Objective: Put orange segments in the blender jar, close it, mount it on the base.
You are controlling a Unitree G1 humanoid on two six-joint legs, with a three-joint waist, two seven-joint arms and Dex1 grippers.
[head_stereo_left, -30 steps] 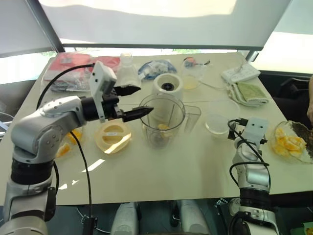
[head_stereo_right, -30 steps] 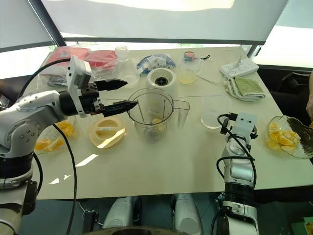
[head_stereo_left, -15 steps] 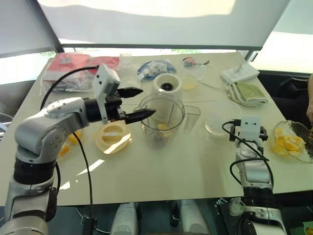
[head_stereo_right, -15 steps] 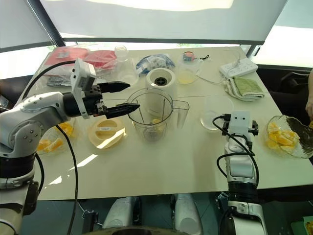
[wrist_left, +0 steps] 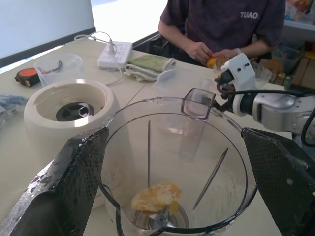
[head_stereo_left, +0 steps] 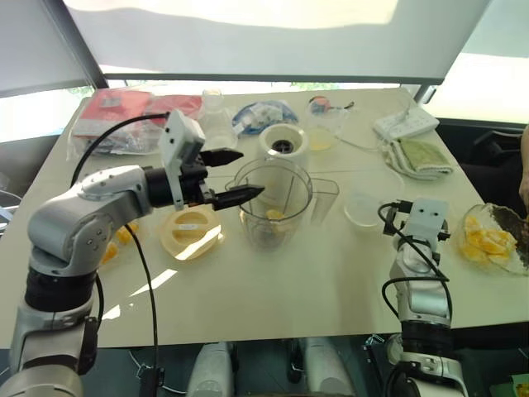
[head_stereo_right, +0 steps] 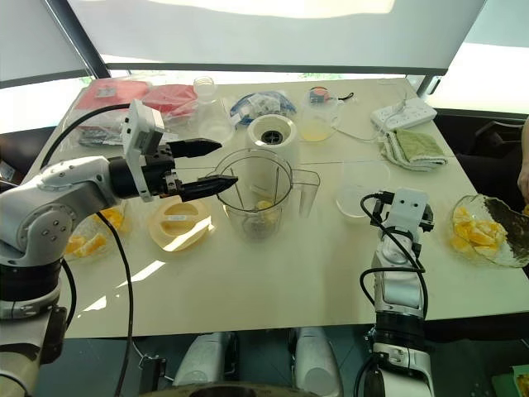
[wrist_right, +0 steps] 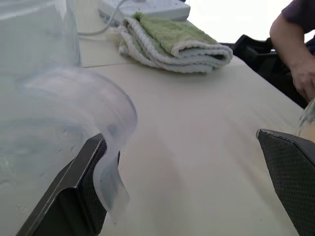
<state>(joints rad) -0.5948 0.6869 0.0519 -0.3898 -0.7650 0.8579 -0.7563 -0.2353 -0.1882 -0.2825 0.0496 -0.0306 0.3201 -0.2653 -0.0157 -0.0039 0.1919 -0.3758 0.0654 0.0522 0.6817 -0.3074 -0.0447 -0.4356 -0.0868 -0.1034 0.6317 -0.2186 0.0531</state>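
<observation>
The blender jar (head_stereo_left: 277, 198) stands upright mid-table with one orange segment (wrist_left: 156, 195) lying on its blade hub. My left gripper (head_stereo_left: 248, 172) hovers open and level at the jar's left rim, nothing between its fingers. Just behind the jar sits the white base (head_stereo_left: 283, 146). More orange segments (head_stereo_left: 488, 244) lie in a clear bowl at the right edge, and others (head_stereo_right: 87, 240) lie on the left under my left arm. My right gripper (wrist_right: 187, 196) is open and empty, low over the table between a deep clear container (head_stereo_left: 364, 208) and that bowl.
A pale yellow lid (head_stereo_left: 192, 230) lies left of the jar. At the back are a flask (head_stereo_left: 216, 120), a cup (head_stereo_left: 321, 132), a power strip (head_stereo_left: 405, 124) and a green towel (head_stereo_left: 421, 155). A person (wrist_left: 221, 24) sits at the right, hands (wrist_left: 199, 51) on an orange.
</observation>
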